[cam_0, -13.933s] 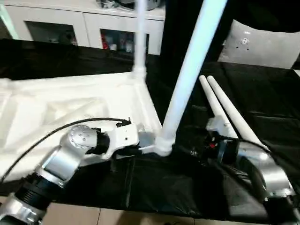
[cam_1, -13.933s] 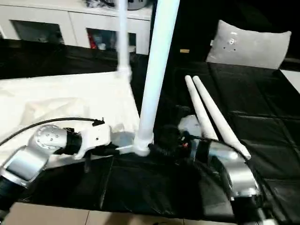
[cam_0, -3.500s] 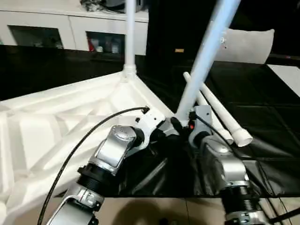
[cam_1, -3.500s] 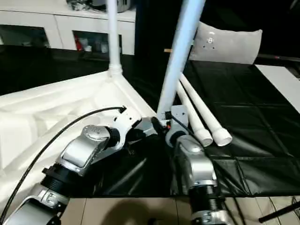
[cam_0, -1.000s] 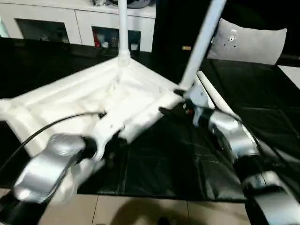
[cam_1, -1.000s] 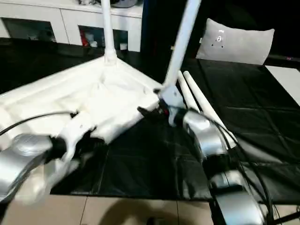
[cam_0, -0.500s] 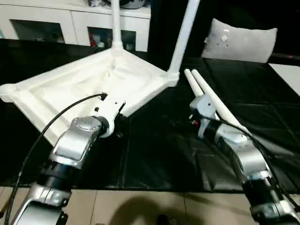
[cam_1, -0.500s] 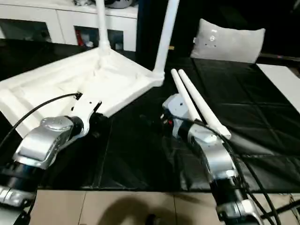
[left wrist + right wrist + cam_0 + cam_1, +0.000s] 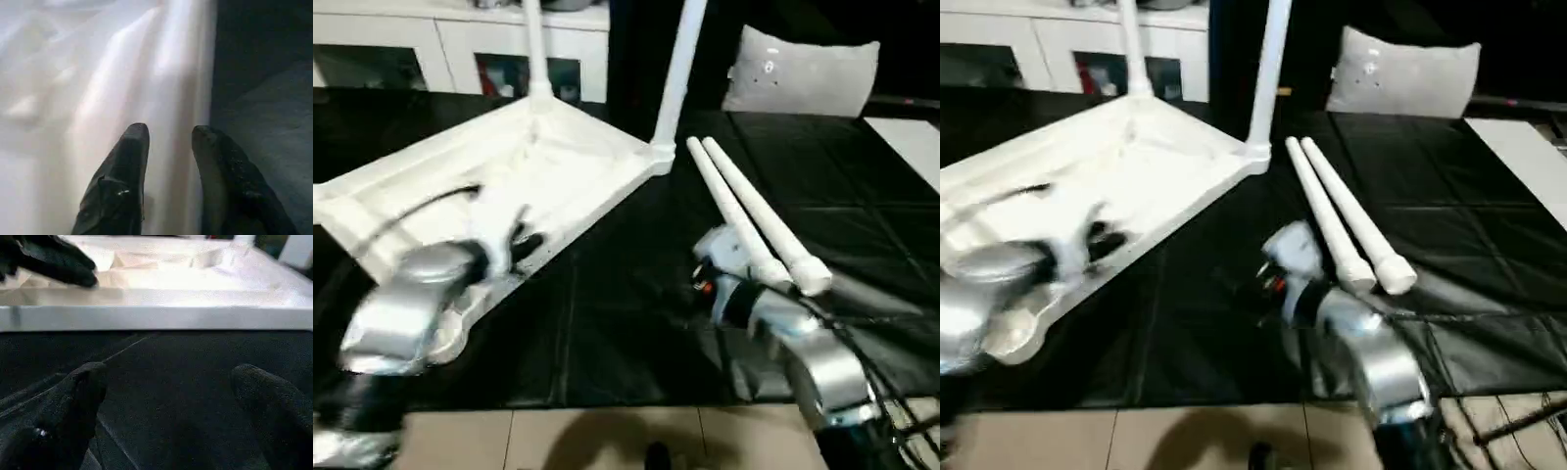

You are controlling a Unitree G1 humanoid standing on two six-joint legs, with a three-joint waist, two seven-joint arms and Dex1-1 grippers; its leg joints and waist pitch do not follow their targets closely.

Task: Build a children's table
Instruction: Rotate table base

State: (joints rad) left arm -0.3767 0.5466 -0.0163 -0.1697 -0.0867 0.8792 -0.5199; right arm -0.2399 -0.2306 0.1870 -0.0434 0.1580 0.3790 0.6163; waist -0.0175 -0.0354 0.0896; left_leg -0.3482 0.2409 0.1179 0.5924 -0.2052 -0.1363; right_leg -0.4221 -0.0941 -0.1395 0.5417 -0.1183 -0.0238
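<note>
Head views: inverted children's table (image 9: 538, 162) lies on the black counter (image 9: 636, 313), two legs fitted, two loose legs (image 9: 754, 220) beside.

Left wrist: left hand (image 9: 168, 147) parted astride the rim; may drag it.

Right wrist: right hand (image 9: 166, 396) wide apart, empty.

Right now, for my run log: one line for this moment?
tabletop: upside down, two legs fitted | two loose legs beside | left gripper: over rim | right gripper: open, empty

This looks like a room in a home. A white cabinet (image 9: 460, 49) with small things on its shelves stands at the far side, a grey pillow (image 9: 798, 73) lies far right, and black mats (image 9: 636, 323) cover the counter.
</note>
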